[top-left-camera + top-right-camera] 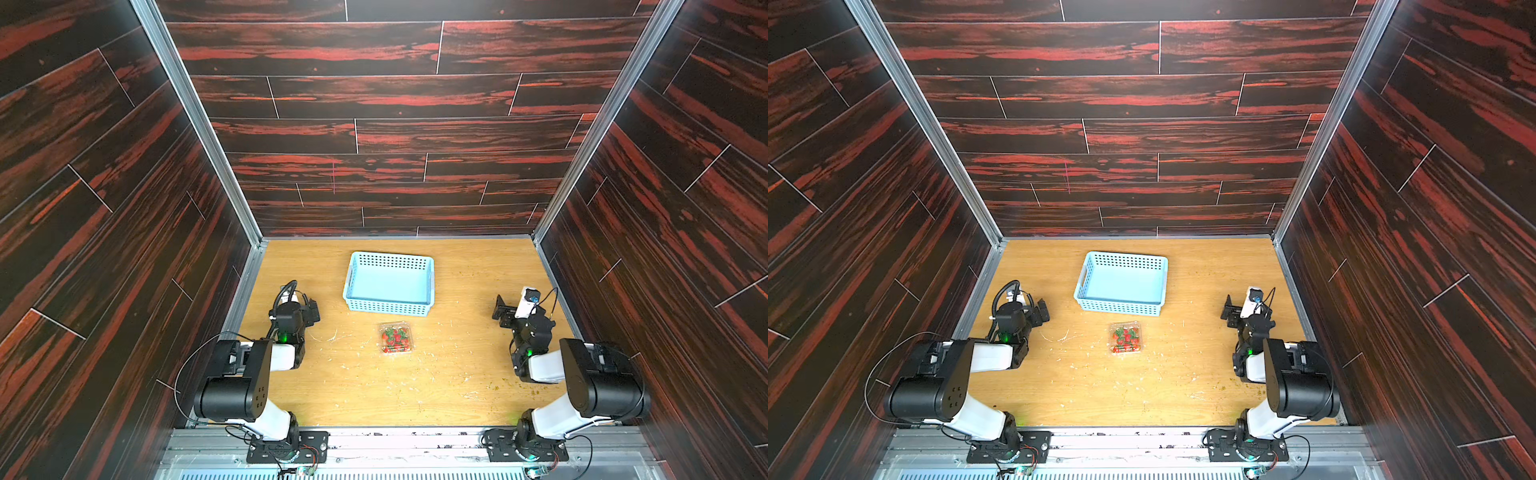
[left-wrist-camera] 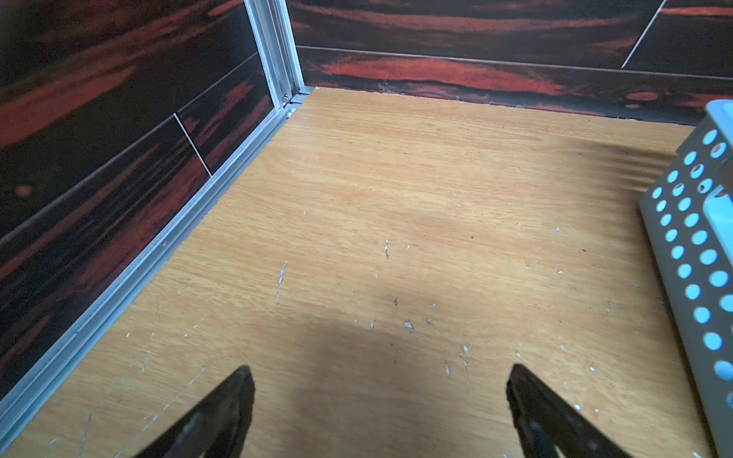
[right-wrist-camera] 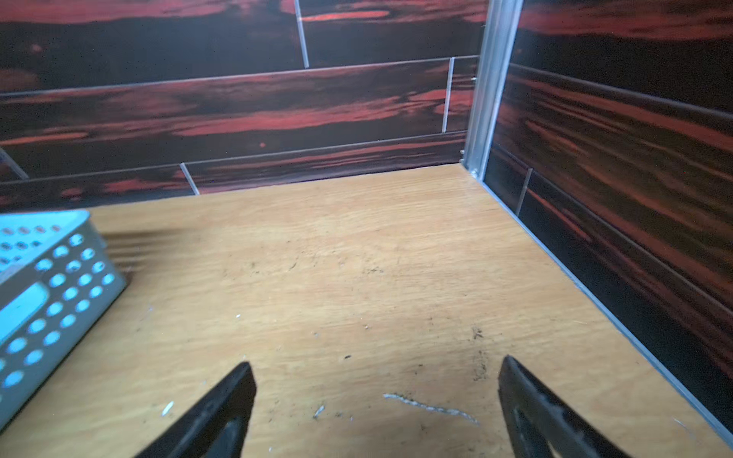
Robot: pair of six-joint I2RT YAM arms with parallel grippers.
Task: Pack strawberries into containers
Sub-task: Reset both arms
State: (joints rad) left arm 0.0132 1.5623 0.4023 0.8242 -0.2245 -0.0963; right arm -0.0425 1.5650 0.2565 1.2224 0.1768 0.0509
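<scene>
Clear thin plastic is the weak point here; the punnet (image 1: 396,338) looks light and springy, so if its lid is not properly latched it may pop open and let the strawberries (image 1: 394,335) spill; at this size I cannot tell whether the catch is fully home, though the lid seems folded over the fruit. A tool coming down on it could slide it across the smooth desk (image 1: 457,374) or dent the shell and bruise the berries; neither wrist view shows the punnet at all, so any approach would begin without a close look at it. A careless sweep inward could also knock the light blue basket (image 1: 388,308), which sits just beyond the punnet toward the far edge and looks empty.

Both top views put the punnet about midway between the left and right edges of the desk, well apart from either tool. The left tool (image 2: 378,376) hangs near the left edge with its jaws wide and nothing between them; only bare wood and pale flecks (image 2: 408,326) lie beneath. The right tool (image 3: 375,368) hangs near the right edge, jaws likewise wide and empty; the punnet lies between the two and a little nearer the near edge than either.
</scene>
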